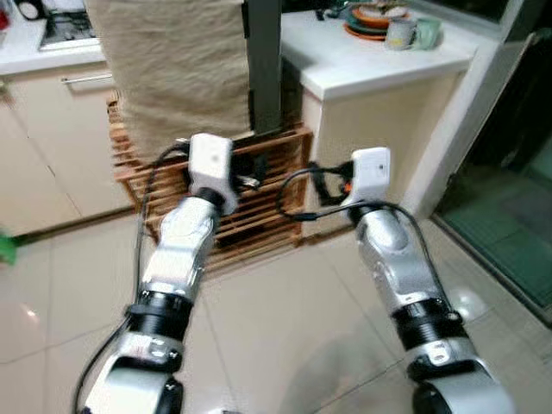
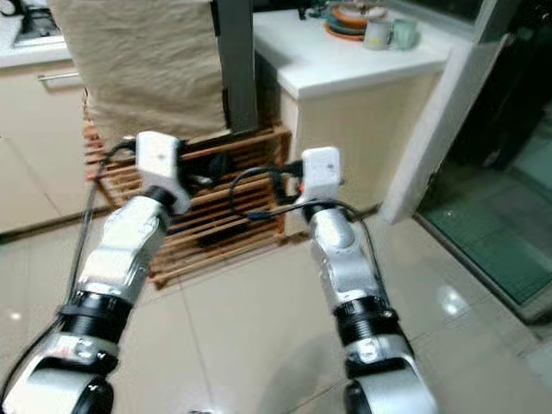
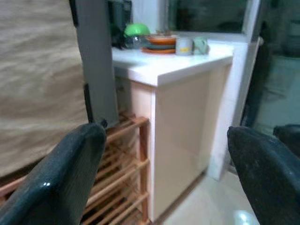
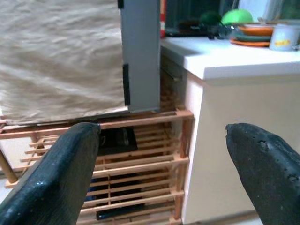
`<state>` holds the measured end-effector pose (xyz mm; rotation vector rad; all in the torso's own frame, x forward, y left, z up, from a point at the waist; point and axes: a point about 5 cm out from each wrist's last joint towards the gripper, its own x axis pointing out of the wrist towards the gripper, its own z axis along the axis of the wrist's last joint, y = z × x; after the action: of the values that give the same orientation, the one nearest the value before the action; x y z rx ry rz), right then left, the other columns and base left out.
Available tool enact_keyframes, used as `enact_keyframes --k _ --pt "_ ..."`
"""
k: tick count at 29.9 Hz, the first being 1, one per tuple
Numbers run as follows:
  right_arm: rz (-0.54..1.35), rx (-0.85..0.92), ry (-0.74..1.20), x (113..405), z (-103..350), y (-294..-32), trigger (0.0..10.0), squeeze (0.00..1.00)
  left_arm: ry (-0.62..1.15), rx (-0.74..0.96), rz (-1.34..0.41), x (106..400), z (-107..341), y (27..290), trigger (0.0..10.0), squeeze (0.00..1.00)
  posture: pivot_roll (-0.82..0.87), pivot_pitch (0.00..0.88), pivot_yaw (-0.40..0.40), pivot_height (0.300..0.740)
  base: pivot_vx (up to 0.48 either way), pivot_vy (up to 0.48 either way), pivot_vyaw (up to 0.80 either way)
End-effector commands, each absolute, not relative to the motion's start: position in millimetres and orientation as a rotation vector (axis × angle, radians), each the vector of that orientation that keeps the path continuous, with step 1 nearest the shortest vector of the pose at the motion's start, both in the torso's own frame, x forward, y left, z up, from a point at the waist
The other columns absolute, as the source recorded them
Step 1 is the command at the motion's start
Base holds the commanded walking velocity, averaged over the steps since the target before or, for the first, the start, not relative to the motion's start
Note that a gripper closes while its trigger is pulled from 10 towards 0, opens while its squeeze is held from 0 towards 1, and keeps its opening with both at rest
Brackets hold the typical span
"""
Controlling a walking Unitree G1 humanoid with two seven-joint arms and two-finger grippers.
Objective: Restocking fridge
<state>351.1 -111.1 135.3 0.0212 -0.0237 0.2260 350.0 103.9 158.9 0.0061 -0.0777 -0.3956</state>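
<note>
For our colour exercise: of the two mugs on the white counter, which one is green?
The green mug is the one nearer the counter's outer end; the mug beside it is pale grey-white.

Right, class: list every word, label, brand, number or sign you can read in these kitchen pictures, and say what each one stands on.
No text can be read anywhere in these pictures.
White mug on the white counter: a small yellow mark, too blurred to read.
Wrist camera housings on the left gripper and right gripper: plain white, no lettering visible.
Beige cloth and wooden rack: no markings.
</note>
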Motion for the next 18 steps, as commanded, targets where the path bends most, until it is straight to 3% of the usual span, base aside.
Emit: enact_keyframes --k 1,16,18 --pt "0.256 0.011 -0.032 352.6 138.8 -101.6 10.0 0.00 -0.069 0.014 -0.385 351.9 159.9 110.4 10.0 0.00 -0.01 0.000 0.027 0.740 0.000 0.480 0.00" --pt "0.297 0.016 -0.039 351.8 137.8 -94.4 10.0 0.00 -0.078 0.030 -0.378 352.2 160.4 108.5 10.0 0.00 -0.01 0.000 0.034 0.740 0.000 0.468 -0.61" --pt "0.501 -0.024 -0.054 335.0 132.6 -58.9 10.0 0.00 -0.092 0.041 -0.379 349.2 160.0 107.1 10.0 0.00 -0.01 0.000 0.039 0.740 0.000 0.000 0.00"
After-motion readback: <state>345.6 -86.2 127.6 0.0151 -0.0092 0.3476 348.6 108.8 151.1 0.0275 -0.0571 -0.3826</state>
